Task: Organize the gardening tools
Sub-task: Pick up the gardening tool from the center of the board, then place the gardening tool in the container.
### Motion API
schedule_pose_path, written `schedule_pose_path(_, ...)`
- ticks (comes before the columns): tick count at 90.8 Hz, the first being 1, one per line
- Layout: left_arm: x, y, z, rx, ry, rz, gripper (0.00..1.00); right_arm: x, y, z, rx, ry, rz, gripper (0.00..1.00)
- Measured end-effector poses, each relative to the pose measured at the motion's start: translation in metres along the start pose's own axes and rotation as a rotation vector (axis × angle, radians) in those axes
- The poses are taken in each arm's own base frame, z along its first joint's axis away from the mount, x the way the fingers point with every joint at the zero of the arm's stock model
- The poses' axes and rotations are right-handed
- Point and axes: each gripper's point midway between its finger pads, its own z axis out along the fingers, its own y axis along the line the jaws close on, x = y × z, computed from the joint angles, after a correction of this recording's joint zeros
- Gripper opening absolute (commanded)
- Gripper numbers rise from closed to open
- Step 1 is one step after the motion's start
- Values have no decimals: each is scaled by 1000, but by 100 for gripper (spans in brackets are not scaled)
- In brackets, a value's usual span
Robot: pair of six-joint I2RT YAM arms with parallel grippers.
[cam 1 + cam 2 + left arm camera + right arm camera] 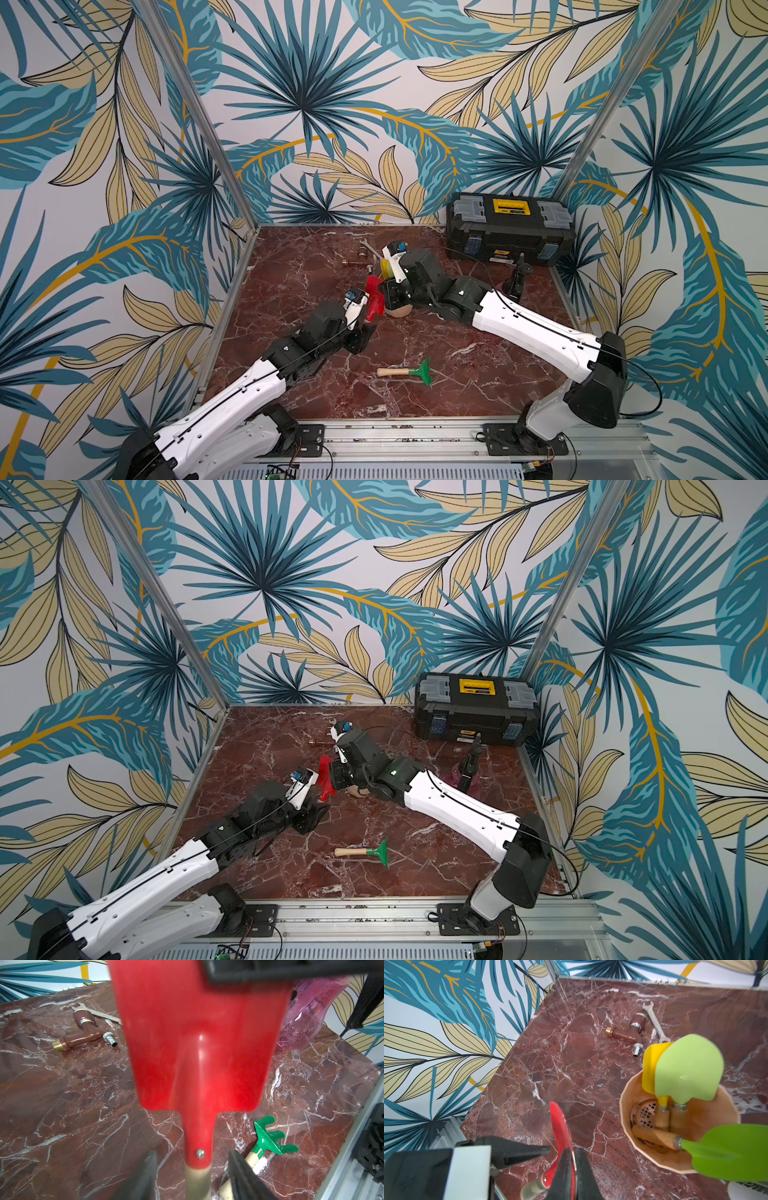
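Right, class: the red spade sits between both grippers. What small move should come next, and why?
Probably the left gripper should back off: its jaws stand open around the handle, while the right gripper is shut on the red spade, ready for the pot.

In both top views, high over the near edge, looking down and away across the whole red-brown marble surface (291, 270) (249, 762). At the left wrist, close against a red plastic spade blade (197, 1043), facing far right. At the right wrist, close and steep, facing far left. Shared by both wrists: that blade (560, 1126) and a silver metal wrench (97, 1013) (654, 1020).
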Motion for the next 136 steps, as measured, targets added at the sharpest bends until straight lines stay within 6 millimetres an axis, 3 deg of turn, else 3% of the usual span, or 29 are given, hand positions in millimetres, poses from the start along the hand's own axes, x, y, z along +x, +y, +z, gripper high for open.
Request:
schedule_pose_path(8, -2, 0, -2, -3, -8, 4, 93, -15, -7, -14, 35, -60, -22, 0)
schedule_pose_path(18, -6, 1, -7, -7, -31, -6, 99, -35, -23, -31, 108, -137, -49, 0)
schedule_pose_path(38, -13, 1, -13, -13, -64, -8, 100, -66, -66, -61, 319, -259, -92, 0)
schedule_pose_path(55, -13, 1, -13, -13, -66, -8, 100, -77, -83, -71, 437, -300, -139, 0)
schedule_pose_path(67, -14, 1, -13, -12, -70, -12, 100, -81, -84, -64, 455, -314, -175, 0)
schedule_pose_path(79, -16, 1, -13, -10, -77, -14, 100, -77, -85, -44, 460, -298, -222, 0)
schedule_pose_path(107, -17, 0, -13, -8, -84, -13, 100, -44, -91, 3, 445, -198, -291, 1)
schedule_pose_path(136, -19, -1, -10, 2, -94, -12, 100, -28, -98, 17, 440, -179, -278, 4)
